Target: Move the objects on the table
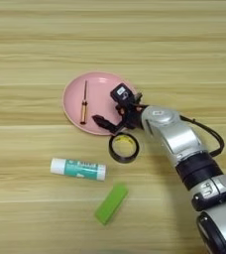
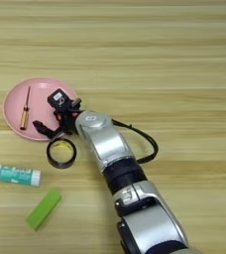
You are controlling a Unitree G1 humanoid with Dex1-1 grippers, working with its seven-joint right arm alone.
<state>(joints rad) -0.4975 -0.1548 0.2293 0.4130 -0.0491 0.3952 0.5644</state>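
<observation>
right gripper [image 1: 107, 110]: over near-right rim of pink plate [image 1: 101, 84], jaws spread wide, holding nothing | orange-handled screwdriver [image 1: 84, 103]: lying on plate's left half | black tape ring [image 1: 124, 147]: on bench [image 1: 184, 49] just nearside of plate | white tube [image 1: 78, 168]: left of ring | green block [image 1: 111, 204]: nearest the near edge

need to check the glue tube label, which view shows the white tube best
The left eye view: the white tube lies whole, clear of the frame edge, teal label facing up. In the right eye view it sits at the left edge, its cap end cut off.
</observation>
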